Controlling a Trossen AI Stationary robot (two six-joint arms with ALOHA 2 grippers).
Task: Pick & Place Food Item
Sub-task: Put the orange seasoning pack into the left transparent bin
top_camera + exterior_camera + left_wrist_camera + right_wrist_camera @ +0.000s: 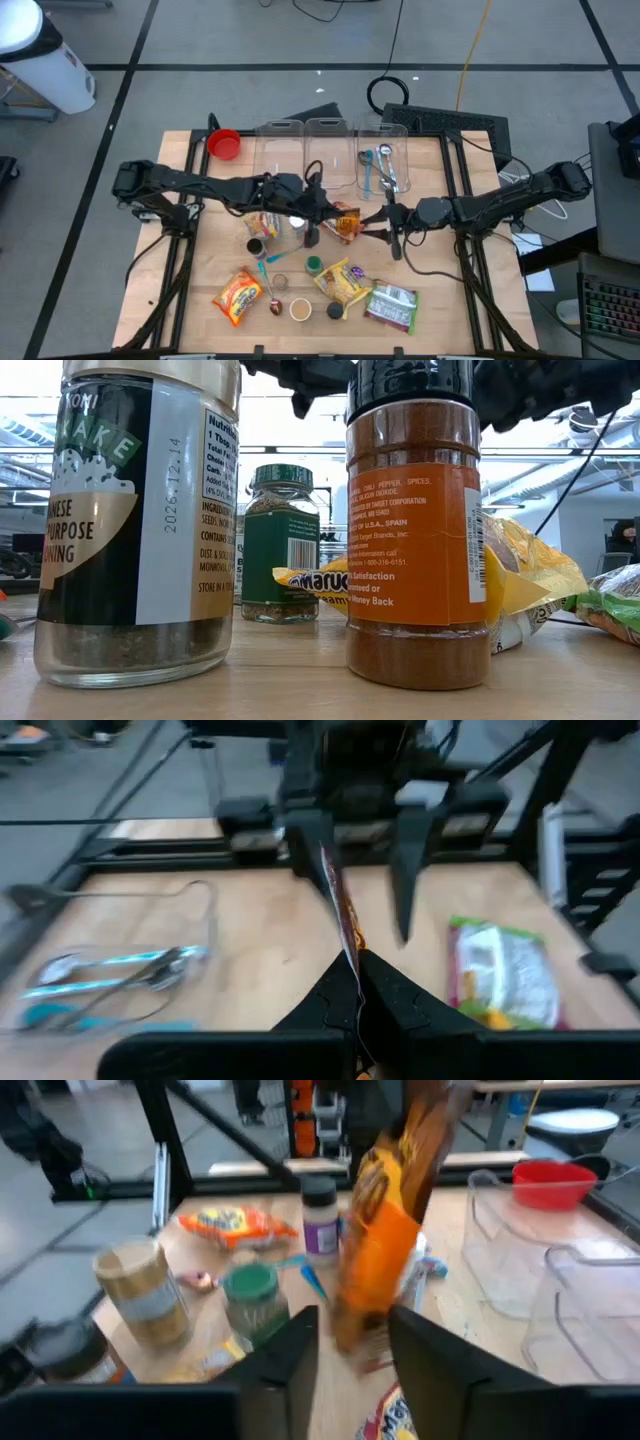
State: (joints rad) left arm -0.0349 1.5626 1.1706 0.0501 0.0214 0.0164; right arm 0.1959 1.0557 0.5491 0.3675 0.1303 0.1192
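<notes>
Clamped in the left gripper [358, 982] over mid-table, the orange snack packet [378, 1250] hangs edge-on as the right gripper [352, 1335] parts its fingers, so the handover looks done; next, carry it to a clear bin [330, 150]

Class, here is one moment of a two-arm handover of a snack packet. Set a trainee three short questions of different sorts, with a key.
1. True or false: the left gripper is shut on the orange snack packet.
2. The right gripper is: A open, B shut on the packet, C out of view.
3. Fill in: the red bowl sits beside the clear ____.

Key: 1 true; 2 A; 3 containers.
</notes>
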